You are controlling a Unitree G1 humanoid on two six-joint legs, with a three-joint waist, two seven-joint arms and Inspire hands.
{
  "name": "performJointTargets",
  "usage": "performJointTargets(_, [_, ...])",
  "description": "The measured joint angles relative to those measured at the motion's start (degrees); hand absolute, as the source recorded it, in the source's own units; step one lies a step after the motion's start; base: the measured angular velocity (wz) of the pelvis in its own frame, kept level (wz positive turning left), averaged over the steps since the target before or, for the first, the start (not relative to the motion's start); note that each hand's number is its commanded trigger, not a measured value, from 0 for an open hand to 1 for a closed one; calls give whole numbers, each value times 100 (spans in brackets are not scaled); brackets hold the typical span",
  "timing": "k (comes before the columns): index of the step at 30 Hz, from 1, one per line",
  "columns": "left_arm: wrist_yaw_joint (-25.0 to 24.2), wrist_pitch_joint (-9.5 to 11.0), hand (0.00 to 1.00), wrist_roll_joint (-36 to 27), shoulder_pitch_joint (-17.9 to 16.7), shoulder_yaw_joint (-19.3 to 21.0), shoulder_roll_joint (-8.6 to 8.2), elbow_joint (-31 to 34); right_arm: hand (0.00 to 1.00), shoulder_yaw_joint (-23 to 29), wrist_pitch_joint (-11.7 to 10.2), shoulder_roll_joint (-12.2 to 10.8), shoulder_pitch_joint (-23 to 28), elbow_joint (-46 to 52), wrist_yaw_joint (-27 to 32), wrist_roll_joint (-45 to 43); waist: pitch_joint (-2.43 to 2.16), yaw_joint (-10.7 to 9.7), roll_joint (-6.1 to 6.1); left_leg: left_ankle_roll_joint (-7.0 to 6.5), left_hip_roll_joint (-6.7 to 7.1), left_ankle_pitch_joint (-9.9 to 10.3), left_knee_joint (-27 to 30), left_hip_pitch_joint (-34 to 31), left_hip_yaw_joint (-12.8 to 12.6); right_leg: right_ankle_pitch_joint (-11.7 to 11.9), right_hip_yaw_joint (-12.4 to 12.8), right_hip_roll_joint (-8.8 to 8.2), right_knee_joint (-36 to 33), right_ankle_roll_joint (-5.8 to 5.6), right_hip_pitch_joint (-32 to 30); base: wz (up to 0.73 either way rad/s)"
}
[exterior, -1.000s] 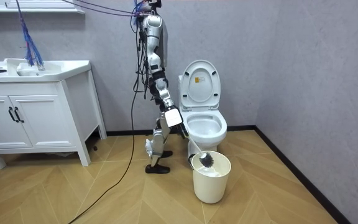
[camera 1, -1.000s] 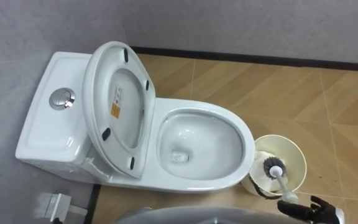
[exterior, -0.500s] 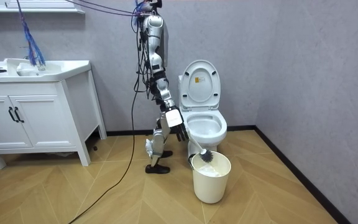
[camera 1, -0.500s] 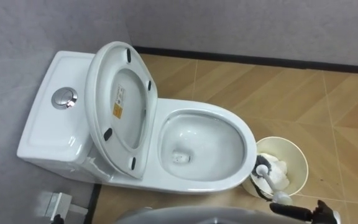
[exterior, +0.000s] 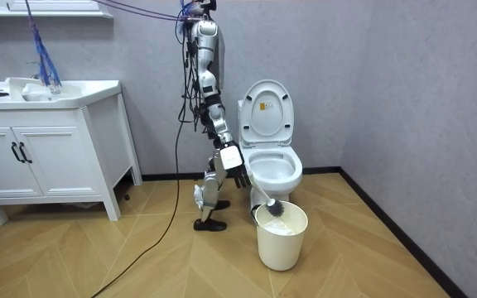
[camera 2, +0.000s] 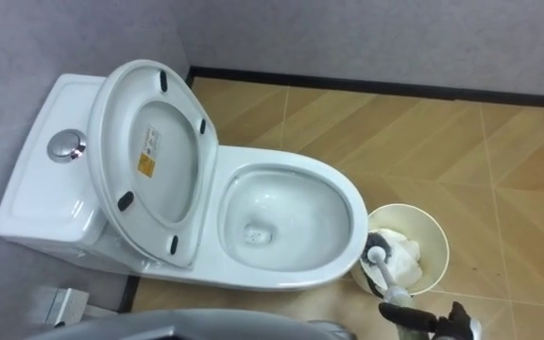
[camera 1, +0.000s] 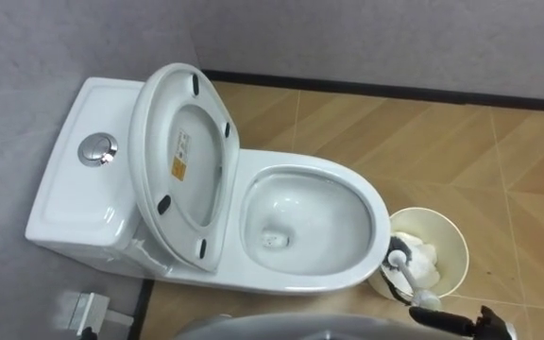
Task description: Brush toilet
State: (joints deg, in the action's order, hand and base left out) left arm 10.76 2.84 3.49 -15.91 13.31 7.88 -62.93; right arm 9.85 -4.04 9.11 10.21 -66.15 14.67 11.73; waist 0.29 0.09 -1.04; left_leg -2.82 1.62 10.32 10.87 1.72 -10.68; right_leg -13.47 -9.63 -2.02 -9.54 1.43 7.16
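Brush head (camera 1: 400,254) sits slightly higher than 1 s ago, inside bin (camera 1: 454,244) near rim. Right hand (camera 1: 494,328) grasps handle (camera 1: 447,321). Next: lift clear, swing over toilet bowl (camera 1: 300,203) rim.

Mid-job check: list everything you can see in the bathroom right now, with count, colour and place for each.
toilet: one, white, against the grey wall
seat and lid: one set, white, raised, leaning back over the tank
flush button: one, chrome, on the tank top
bin: one, cream, on the wood floor beside the front of the bowl
paper: one wad, white, inside the bin
brush: one, white handle and dark head, head down in the bin's mouth
cabinet: one, white with dark handles, at the room view's left
basin: one, white, on top of the cabinet
right hand: dark, closed round the brush's handle end, at the left eye view's lower right
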Motion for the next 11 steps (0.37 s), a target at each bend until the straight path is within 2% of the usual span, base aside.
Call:
performJointTargets(5, [0,-103,0,1,-1,8,-3,-109,0,14,57,-2,-7,-295,-231,200,-7,5,-30,0,2,0,-8,16,-3,0,8,-1,-2,0,11,0])
performJointTargets(7, [-1,-204,0,1,-41,9,-6,-134,0,17,164,-2,7,-355,-341,245,-2,2,-44,0,2,0,-18,44,-6,0,11,-1,3,0,38,0])
performJointTargets(11, [-1,-261,0,80,-56,10,-5,-157,0,22,210,-2,-1,-557,-446,362,9,4,-70,6,4,14,-18,144,-3,-3,6,0,81,-4,163,0])
